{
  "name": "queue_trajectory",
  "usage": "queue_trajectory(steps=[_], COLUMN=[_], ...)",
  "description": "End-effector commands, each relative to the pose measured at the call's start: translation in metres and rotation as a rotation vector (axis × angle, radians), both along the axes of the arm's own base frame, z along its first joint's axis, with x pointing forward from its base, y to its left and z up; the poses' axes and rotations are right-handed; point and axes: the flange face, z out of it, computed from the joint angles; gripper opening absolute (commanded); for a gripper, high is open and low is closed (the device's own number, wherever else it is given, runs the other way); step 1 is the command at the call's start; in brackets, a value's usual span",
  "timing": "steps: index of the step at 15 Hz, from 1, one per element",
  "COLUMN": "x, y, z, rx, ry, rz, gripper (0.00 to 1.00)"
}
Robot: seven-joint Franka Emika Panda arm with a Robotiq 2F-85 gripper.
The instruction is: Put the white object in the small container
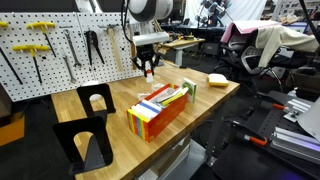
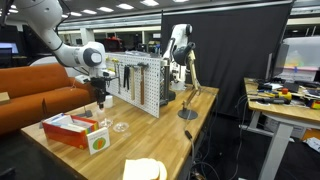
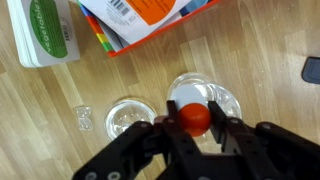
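Multicoloured striped box (image 1: 160, 112), pale yellow sponge (image 1: 218, 79), red-ended white object (image 3: 193, 117).

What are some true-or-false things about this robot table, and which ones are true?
1. The gripper is pinching the white object, whose red end shows between its fingers. True.
2. The yellow sponge lies inside the multicoloured box. False: it lies on the wooden table, apart from the box, near the edge.
3. The small container below the gripper has a second clear dish beside it. True.
4. The pegboard is bare. False: tools hang on it, such as a yellow-handled tool.
5. The multicoloured box stands on the floor. False: it stands on the table.
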Motion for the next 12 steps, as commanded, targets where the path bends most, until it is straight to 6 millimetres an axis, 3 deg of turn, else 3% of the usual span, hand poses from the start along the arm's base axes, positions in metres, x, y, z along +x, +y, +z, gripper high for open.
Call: queue_trajectory(steps=[1, 5, 6, 8, 11, 12], x=[0.016, 0.024, 0.024, 0.025, 0.027, 0.024], y=[0.005, 0.014, 0.015, 0.017, 0.02, 0.02], z=[0.0, -0.011, -0.014, -0.018, -0.012, -0.019], rx=[0.017, 0.015, 0.013, 0.007, 0.011, 0.012], ry=[-0.015, -0.005, 0.001, 0.007, -0.006, -0.012], rz=[0.033, 0.057, 0.061, 0.059, 0.06, 0.048], gripper=[0.09, 0.09, 0.59, 0.66, 0.87, 0.68])
